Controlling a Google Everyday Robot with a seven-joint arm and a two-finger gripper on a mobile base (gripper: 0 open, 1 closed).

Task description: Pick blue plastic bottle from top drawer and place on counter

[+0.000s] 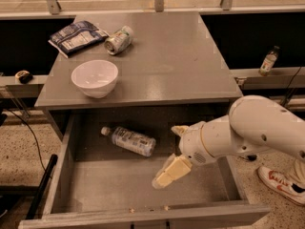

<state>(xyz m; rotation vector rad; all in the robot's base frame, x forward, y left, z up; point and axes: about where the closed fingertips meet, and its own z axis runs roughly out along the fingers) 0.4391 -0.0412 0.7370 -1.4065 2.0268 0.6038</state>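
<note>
Cut off at the right edge: the white arm [267, 128], hiding the right wall of the drawer [62, 175]. Drawer front clipped by the bottom edge too. One gripper [174, 151], low over the drawer's right half, fingers [169, 172] spread wide, gripping nothing. One bottle [129, 140], lying on its side in the drawer, back left, apart from the gripper. On the table [181, 66]: one bowl [94, 78], one can [118, 39] tipped over, one packet [77, 36].

Cream pincer [164, 156] above speckled grey top drawer [114, 187].
</note>
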